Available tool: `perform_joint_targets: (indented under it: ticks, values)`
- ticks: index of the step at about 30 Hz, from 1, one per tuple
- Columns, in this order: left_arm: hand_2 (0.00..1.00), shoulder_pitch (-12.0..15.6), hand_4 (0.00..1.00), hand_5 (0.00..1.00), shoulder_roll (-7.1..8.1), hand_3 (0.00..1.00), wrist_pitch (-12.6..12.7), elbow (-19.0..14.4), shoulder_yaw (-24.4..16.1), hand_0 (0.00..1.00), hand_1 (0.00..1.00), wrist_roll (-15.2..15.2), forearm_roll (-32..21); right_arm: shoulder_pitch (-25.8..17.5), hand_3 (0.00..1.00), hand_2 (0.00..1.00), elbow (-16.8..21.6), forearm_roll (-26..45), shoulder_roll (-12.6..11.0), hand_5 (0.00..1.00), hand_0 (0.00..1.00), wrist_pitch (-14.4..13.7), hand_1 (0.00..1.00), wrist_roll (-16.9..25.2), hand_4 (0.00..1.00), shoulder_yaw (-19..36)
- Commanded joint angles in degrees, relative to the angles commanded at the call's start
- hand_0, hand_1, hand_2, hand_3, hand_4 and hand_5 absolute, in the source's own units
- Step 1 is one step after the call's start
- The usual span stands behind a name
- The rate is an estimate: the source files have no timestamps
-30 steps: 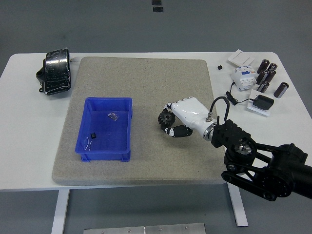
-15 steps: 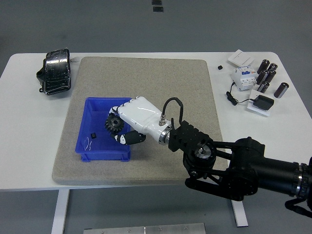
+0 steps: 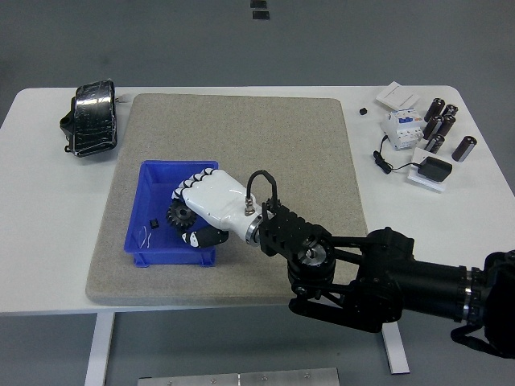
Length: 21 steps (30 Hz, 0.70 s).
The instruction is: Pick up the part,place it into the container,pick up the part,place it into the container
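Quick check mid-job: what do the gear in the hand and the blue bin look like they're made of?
The dark toothed gear, held by the right hand, looks like matte blackened metal, though it may be plastic. The blue rectangular bin looks like moulded plastic: uniform colour, slight sheen.

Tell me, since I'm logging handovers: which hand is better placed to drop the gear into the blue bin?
Right. The right hand already holds the black gear in its fingers, over the blue bin, so it likely only needs to release. The left hand is not in view.

White table (image 3: 48, 265) (grey mat (image 3: 241, 129), black pouch (image 3: 91, 118), capacitors (image 3: 442, 125))
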Motion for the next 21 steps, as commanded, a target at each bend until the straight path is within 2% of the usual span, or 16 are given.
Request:
perform_joint_targets:
  ticks: [5,6,10,12,17,18,21]
  values:
    - [0.660,0.0,0.728,0.252,-0.02,0.621,0.0,0.0,0.0,0.691,0.679,0.0,0.0,-0.4,0.897,0.943,0.3,2.9,-0.2,0.551,0.920,-0.3,0.946,0.7,0.836,0.7]
    - [0.660,0.0,0.728,0.252,-0.01,0.621,0.0,0.0,0.0,0.691,0.679,0.0,0.1,-0.5,0.920,0.948,0.3,3.2,-0.2,0.564,0.919,-0.3,0.948,0.7,0.878,0.8]
    - [0.660,0.0,0.728,0.252,0.00,0.621,0.0,0.0,0.0,0.691,0.679,0.0,0.1,-1.0,0.920,0.948,0.7,4.5,-0.5,0.564,0.919,-0.7,0.948,1.1,0.878,1.4]
    - [0.659,0.0,0.728,0.251,-0.05,0.622,0.0,0.0,0.0,0.691,0.679,0.0,0.0,-1.8,0.905,0.928,1.7,5.8,-1.1,0.570,0.882,-1.7,0.923,1.5,0.894,3.0]
    - [0.659,0.1,0.728,0.251,-0.21,0.622,-0.1,0.0,-0.1,0.691,0.679,0.1,0.2,-5.9,0.905,0.928,6.7,7.2,-3.7,0.570,0.882,-5.5,0.923,1.7,0.894,9.7]
    - [0.660,0.2,0.727,0.252,-0.23,0.621,-0.1,0.0,-0.1,0.691,0.679,0.1,0.2,-6.7,0.838,0.814,7.5,6.8,-4.4,0.541,0.693,-6.1,0.767,1.5,0.844,11.0]
    - [0.660,0.2,0.727,0.252,-0.24,0.621,0.0,0.0,0.0,0.691,0.679,0.0,-0.1,-8.7,0.838,0.814,9.6,5.0,-6.7,0.541,0.693,-7.7,0.767,0.7,0.844,15.2]
